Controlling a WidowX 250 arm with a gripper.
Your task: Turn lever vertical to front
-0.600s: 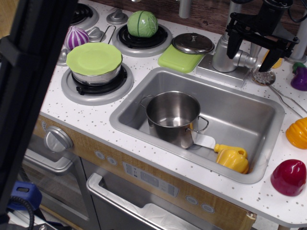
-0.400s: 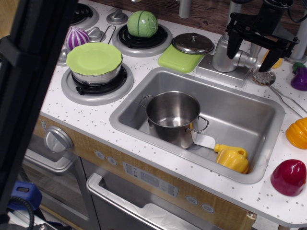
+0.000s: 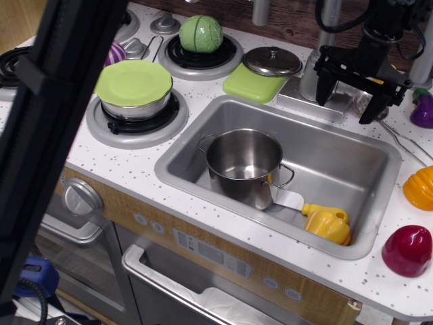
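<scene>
The gripper point(image 3: 346, 101) had dropped lower than it was a moment before, and its two dark fingers point(image 3: 323, 91) stood wide apart, one on each side of the spot just right of the faucet body point(image 3: 312, 73) at the back rim of the sink point(image 3: 379, 176), holding nothing. In the earlier views the lever showed plainly as a short silver stub jutting from the right of the faucet body; in the current view the black crossbar of the gripper covered that spot, so the lever itself could not be made out and its angle could not be told. It presumably sat between the spread fingers, just behind the bar. The dark frame at the left edge had also shifted across the picture, hiding more of the purple onion point(image 3: 116, 51).

Judged from this, the arm had only bracketed the lever and the turn to the front was not yet done; the fingers seemed placed to close on it or push it.

In the sink a steel pot point(image 3: 243, 166) stood near a yellow toy pepper point(image 3: 328, 222).

No brand, label or readable writing appeared anywhere; the panel point(image 3: 210, 252) under the counter bore only small marks too fine to read
</scene>
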